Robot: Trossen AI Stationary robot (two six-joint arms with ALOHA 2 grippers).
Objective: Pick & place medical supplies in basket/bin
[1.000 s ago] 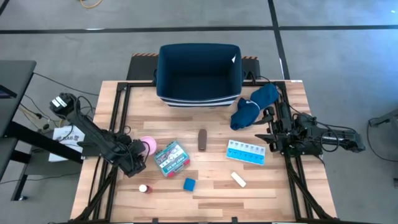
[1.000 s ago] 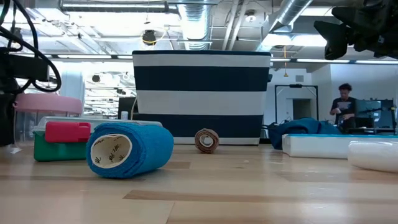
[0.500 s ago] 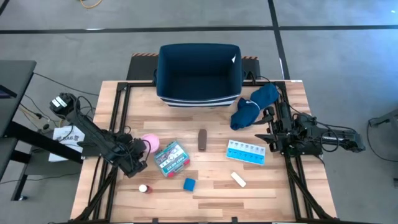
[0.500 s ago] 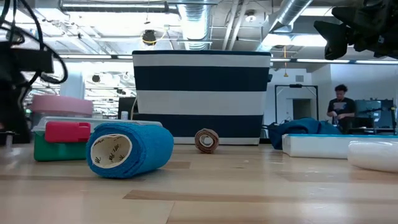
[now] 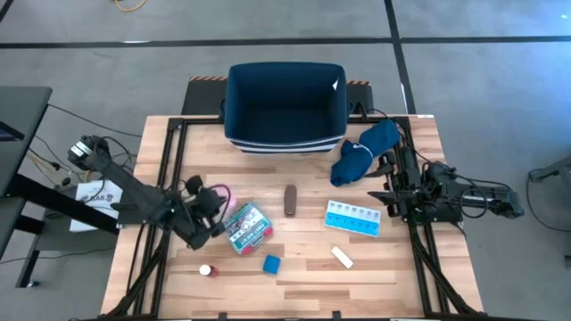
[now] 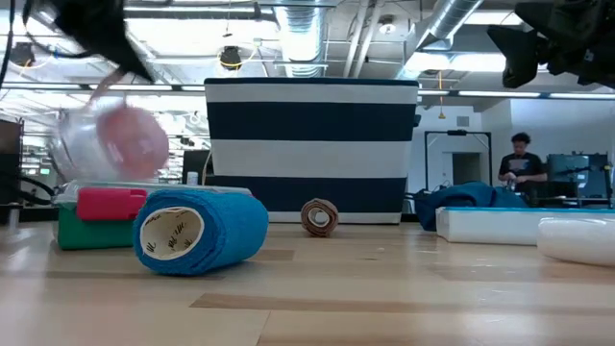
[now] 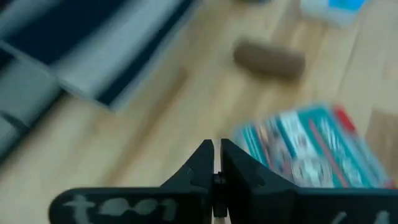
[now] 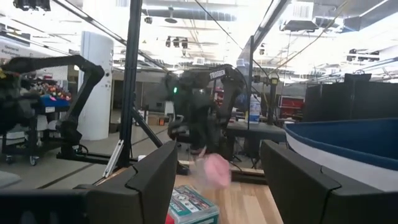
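My left gripper [image 5: 214, 203] is shut above the table's left half. The pink round roll [image 6: 123, 144], in a clear wrap, hangs tilted under it, above the green-white-red box [image 5: 245, 226]. The roll [image 8: 216, 169] also shows in the right wrist view, below the left gripper [image 8: 198, 140]. The brown bar [image 5: 290, 201], light blue pill organizer [image 5: 353, 218], blue cube [image 5: 271, 264], cream block [image 5: 342, 258] and tiny red-white bottle [image 5: 207, 270] lie on the table. The navy basket [image 5: 234, 107] stands at the far edge. My right gripper [image 5: 385, 192] waits open at the right. My left gripper holds the pink roll [image 5: 219, 191] from above, slanting in from the table's left. The roll hangs tilted below the fingers, lifted clear of the table and the box. In the left wrist view the shut fingers [image 7: 205, 163] hide the place of contact.
A soft blue cloth [image 5: 364, 152] lies at the far right, beside the basket. Bare wood runs along the table's near edge. In the room beyond the table a person [image 6: 521, 163] stands at the far right.
My left gripper has shut on the pink roll and gone up with it, a little toward the far edge. The roll, which stood flat on the table beside the box, now hangs tilted and clear of the wood.
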